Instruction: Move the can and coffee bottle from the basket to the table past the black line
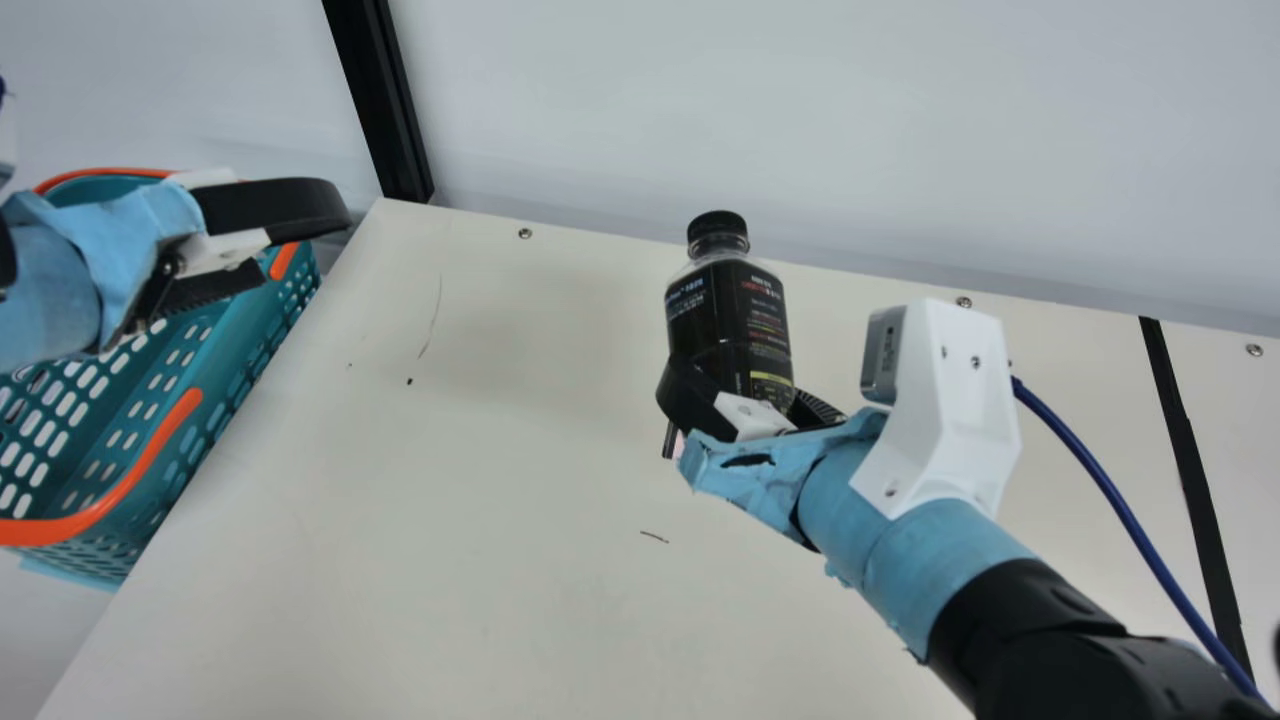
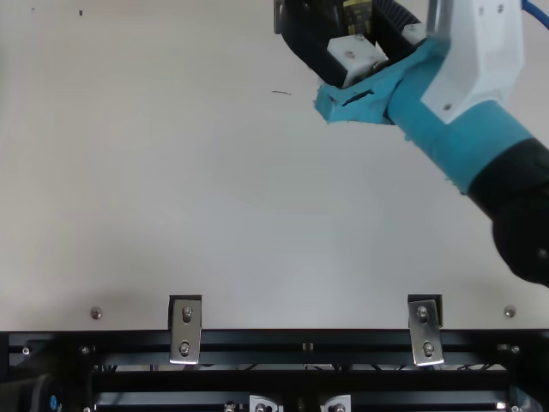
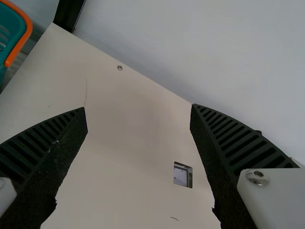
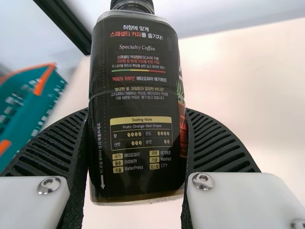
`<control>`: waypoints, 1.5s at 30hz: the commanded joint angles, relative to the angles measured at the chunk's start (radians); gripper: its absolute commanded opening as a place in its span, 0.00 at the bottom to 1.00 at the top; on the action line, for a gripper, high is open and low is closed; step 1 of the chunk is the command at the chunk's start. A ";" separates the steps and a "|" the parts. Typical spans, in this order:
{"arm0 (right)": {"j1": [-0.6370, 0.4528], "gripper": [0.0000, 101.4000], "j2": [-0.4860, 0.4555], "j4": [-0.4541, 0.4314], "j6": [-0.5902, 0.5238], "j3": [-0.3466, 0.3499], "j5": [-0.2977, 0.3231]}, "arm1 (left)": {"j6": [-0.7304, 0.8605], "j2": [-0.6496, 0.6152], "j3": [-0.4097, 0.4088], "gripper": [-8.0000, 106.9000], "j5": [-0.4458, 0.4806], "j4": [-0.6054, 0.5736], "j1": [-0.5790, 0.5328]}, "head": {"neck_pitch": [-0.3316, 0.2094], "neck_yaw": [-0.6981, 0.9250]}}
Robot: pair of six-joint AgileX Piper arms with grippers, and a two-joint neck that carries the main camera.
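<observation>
Coffee bottle [image 1: 728, 310] is basically upright, cap [image 1: 717, 223] up, clamped snug in the slanting right gripper [image 1: 742, 385], left gripper [image 1: 303, 242] wide open and empty.

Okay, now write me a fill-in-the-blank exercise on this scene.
The coffee bottle is held by the ____ gripper.
The bottle's cap is coloured ____.
The left gripper is open and holds ____.
The teal basket has handles coloured ____.

Missing words: right; black; nothing; orange.
</observation>
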 commanded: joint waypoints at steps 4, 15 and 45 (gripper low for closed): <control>0.011 0.00 0.083 0.096 -0.152 0.001 -0.069 | 0.000 0.000 0.000 0.85 0.000 0.000 0.000 | -0.008 -0.003; 0.060 0.00 0.206 0.383 -0.472 -0.063 -0.138 | 0.000 0.000 0.000 0.85 0.000 0.000 0.000 | -0.008 -0.003; 0.090 0.00 0.319 0.992 -1.151 -0.239 -0.196 | 0.000 0.000 0.000 0.85 0.000 0.000 0.000 | -0.008 -0.003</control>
